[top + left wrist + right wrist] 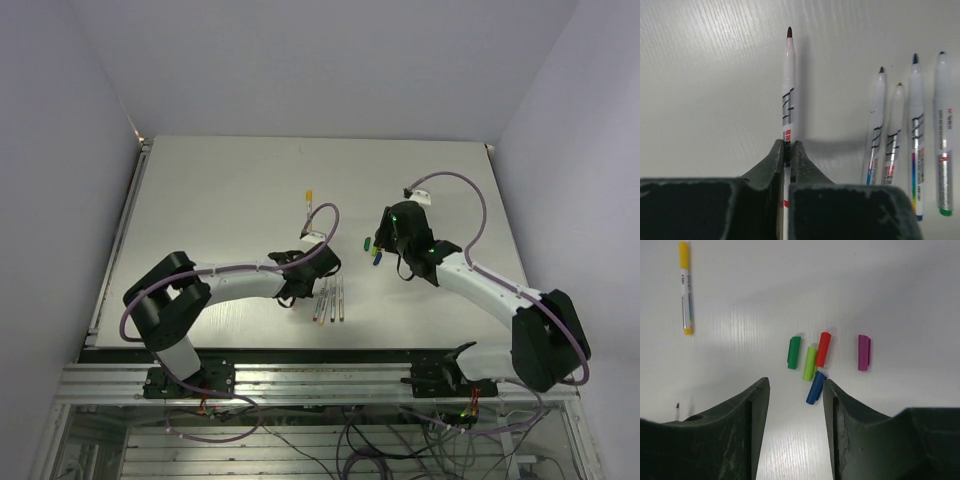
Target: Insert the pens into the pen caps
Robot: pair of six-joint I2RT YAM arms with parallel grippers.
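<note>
My left gripper (789, 144) is shut on a whitish pen (789, 75) with a dark red tip and a red band, which points away from me just above the table. Several more uncapped pens (916, 135) lie side by side to its right; they also show in the top view (330, 300). My right gripper (794, 385) is open and empty, just short of the caps. The blue cap (816, 387) lies by its right finger. Light green (810, 363), green (794, 352), red (823, 349) and magenta (864, 352) caps lie beyond it.
A pen with a yellow cap on it (685, 287) lies apart at the far left of the right wrist view, mid-table in the top view (309, 197). In the top view my left gripper (305, 265) and right gripper (388, 243) are close together, with the caps (372, 250) between them.
</note>
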